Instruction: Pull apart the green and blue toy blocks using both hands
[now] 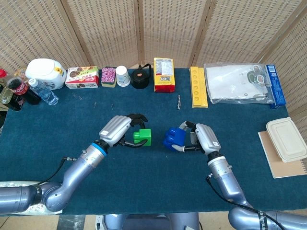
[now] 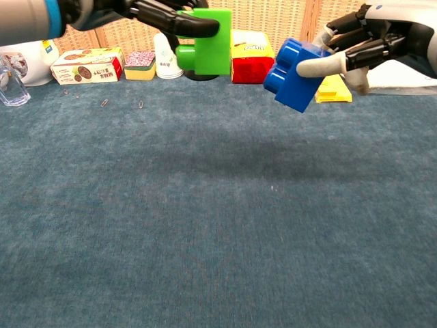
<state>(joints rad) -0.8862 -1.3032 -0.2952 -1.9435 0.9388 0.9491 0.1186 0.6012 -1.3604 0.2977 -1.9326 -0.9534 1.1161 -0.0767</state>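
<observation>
The green block [image 1: 143, 136] [image 2: 205, 44] and the blue block [image 1: 173, 138] [image 2: 295, 76] are apart, with a clear gap between them, both held above the blue cloth. My left hand [image 1: 120, 129] [image 2: 160, 10] grips the green block from its left side. My right hand [image 1: 204, 138] [image 2: 372, 44] holds the blue block from its right side, the thumb lying across its front face.
Along the far edge of the table [image 1: 57, 143] stand bottles [image 1: 21, 91], a white jug [image 1: 46, 73], a snack box [image 1: 81, 77], a paper cup [image 1: 123, 76], a yellow packet [image 1: 163, 74], a yellow tray [image 1: 198, 86] and a plastic bag [image 1: 237, 83]. A food container [image 1: 287, 139] sits at the right.
</observation>
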